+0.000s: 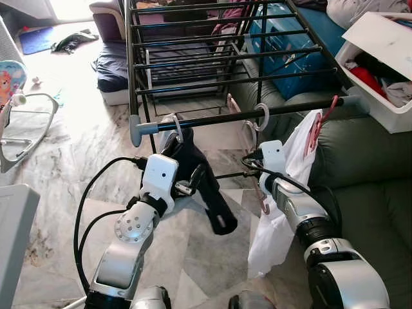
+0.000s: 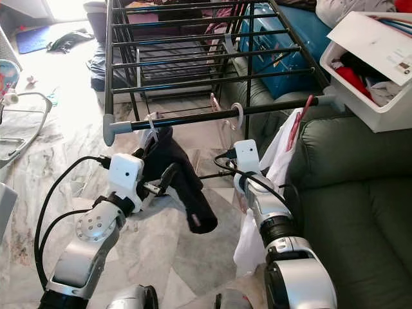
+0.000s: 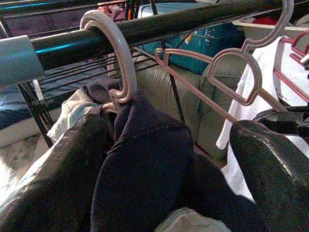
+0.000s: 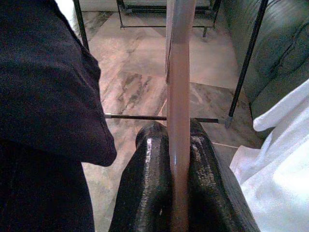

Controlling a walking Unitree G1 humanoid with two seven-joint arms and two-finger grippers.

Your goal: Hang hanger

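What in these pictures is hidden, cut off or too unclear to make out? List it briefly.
- Head views: right gripper fingertips, hidden behind its own wrist.
- Right wrist view: pink hanger, cut off by the top edge.
- Left wrist view: dark garment covers its hanger's shoulders.
- Head views: white bin contents, cut off by the edge.

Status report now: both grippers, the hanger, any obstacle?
Right gripper shut on pink plastic hanger, hook over black rack bar. Left gripper open around dark garment. White garment close beside.
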